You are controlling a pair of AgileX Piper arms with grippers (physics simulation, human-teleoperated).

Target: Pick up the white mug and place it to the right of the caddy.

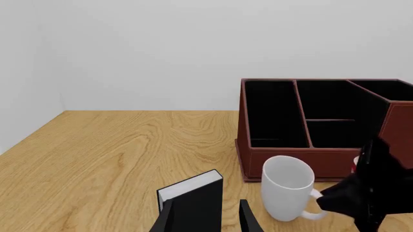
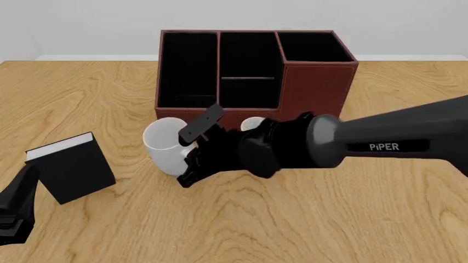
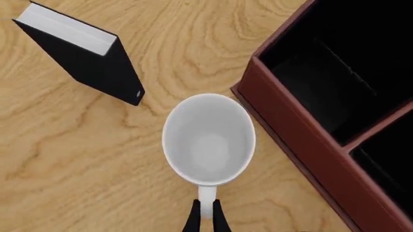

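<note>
The right gripper [image 3: 206,217] fingers are closed on the handle of the white mug [image 2: 164,143], which stands just in front of the caddy [image 2: 321,82]; the left gripper [image 1: 208,217] fingers are parted and empty.

Only one readable text: "PiPER" in white letters on the dark grey forearm of the right arm [image 2: 387,143], front view, reading left to right along the link. No other text, numbers or signs legible anywhere. White mug [image 2: 165,143] is plain, no print. Caddy [image 2: 318,82] carries no label on its red-brown walls. Black book [image 2: 73,169] shows no title on cover or spine; a tiny pale mark at one corner of the book in the right wrist view is too small to read. Wrist views show no lettering on the arms.
</note>
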